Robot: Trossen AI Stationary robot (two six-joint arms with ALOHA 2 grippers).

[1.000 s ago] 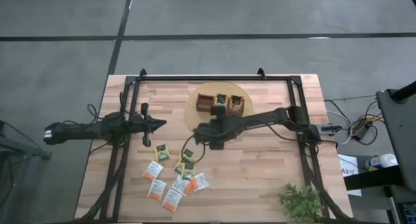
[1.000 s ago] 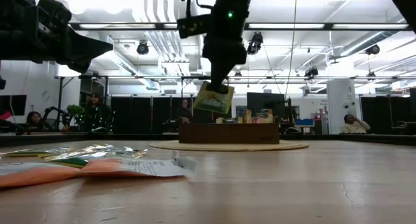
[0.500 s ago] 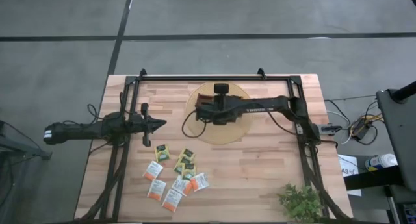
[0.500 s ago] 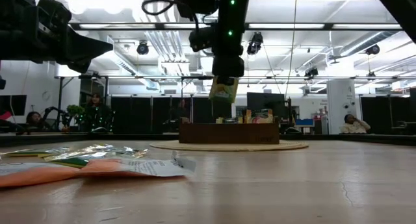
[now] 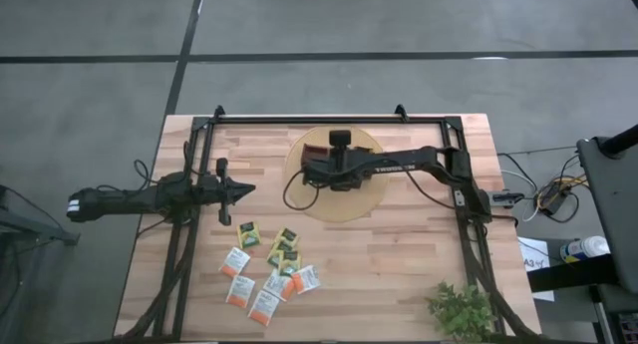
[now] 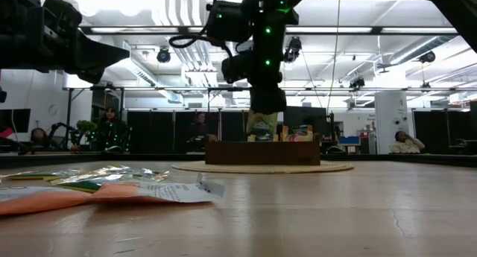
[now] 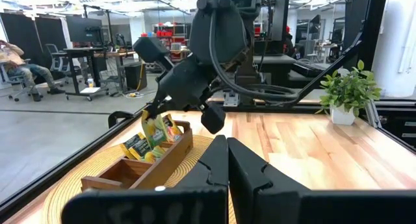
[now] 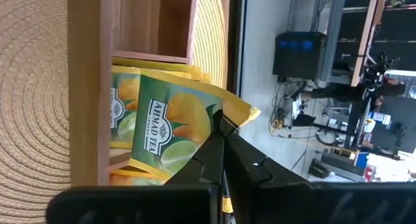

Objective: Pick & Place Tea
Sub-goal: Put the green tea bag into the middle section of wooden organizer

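My right gripper [image 5: 332,172] is shut on a yellow-green tea packet [image 8: 170,128] above the brown wooden tray [image 6: 262,152], over a compartment that holds like packets; the neighbouring compartment [image 8: 159,23] is empty. The left wrist view shows the packet [image 7: 154,129] hanging just above the tray [image 7: 140,169]. Several more tea packets [image 5: 264,269], white-and-orange and yellow-green, lie flat on the near table. My left gripper [image 5: 249,189] hovers shut at the table's left, touching nothing. My right gripper pinches the yellow-green packet by one edge [image 8: 218,119] between its two fingers, coming from above and pointing down. The packet hangs below the fingers, its lower end [image 6: 260,130] at about the height of the tray's rim. I cannot tell whether it touches the packets beneath.
The tray stands on a round woven mat [image 5: 299,189] at the table's far middle. A potted plant [image 5: 461,309] occupies the near right corner. Black frame rails [image 5: 309,120] run along the far and side edges. People sit in the room beyond [image 6: 406,144].
My right gripper has carried the packet from above the table's middle toward the far edge, over the tray. In the last half second it has lowered, bringing the packet down toward the tray. The left arm has kept still.
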